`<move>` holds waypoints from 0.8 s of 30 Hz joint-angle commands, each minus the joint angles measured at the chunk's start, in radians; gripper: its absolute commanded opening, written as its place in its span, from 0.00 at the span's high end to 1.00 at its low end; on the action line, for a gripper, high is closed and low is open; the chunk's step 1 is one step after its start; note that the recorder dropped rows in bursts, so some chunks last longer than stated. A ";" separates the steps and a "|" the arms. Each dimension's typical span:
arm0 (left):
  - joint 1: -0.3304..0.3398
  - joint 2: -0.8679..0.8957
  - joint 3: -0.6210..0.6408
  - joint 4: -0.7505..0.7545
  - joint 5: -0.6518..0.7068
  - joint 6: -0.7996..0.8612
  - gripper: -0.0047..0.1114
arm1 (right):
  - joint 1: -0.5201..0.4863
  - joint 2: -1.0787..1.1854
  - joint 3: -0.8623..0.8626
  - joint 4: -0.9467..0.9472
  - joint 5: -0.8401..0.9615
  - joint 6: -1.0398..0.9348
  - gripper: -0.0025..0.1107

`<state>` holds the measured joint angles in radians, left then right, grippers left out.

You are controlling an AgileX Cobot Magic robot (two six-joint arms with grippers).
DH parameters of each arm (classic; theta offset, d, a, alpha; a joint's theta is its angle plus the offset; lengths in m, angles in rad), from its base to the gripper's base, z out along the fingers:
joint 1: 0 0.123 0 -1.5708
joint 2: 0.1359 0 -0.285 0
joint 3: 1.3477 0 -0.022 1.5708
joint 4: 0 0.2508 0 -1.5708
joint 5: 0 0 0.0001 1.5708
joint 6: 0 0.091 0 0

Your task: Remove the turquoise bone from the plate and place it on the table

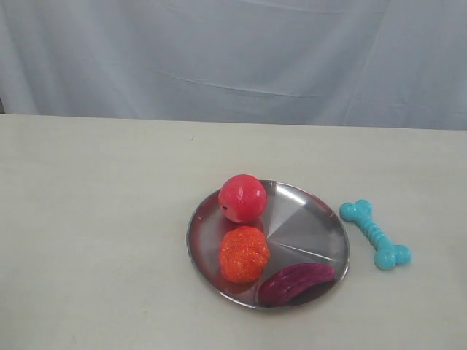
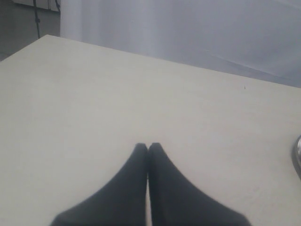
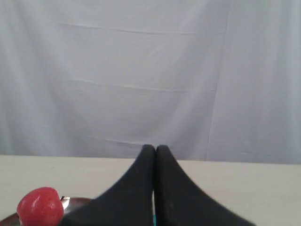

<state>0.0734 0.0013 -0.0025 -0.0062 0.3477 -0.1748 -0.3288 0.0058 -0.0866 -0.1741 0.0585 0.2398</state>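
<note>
Looks done, nothing obvious left: turquoise bone (image 1: 375,235) off the plate (image 1: 306,222), flat on the table (image 1: 95,219) just beside its right rim; red ball (image 1: 242,197), orange ball (image 1: 244,253) and purple oblong (image 1: 295,282) on the plate. Left claw (image 2: 148,147) and right claw (image 3: 155,148) both pinched shut, holding nothing. Neither arm visible from the outside camera; bone barely discernible behind the right claw in its wrist view.
</note>
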 commanded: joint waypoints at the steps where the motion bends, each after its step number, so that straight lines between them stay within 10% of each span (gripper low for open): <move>1: 0.004 -0.001 0.003 0.006 -0.005 -0.002 0.96 | -0.005 -0.006 0.055 -0.011 0.014 -0.001 0.98; 24: 0.004 -0.001 0.003 0.006 -0.005 -0.002 0.96 | 0.029 -0.006 0.087 -0.011 0.297 -0.016 0.98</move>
<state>0.0734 0.0013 -0.0025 -0.0062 0.3477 -0.1748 -0.3042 0.0058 -0.0026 -0.1741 0.3442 0.2332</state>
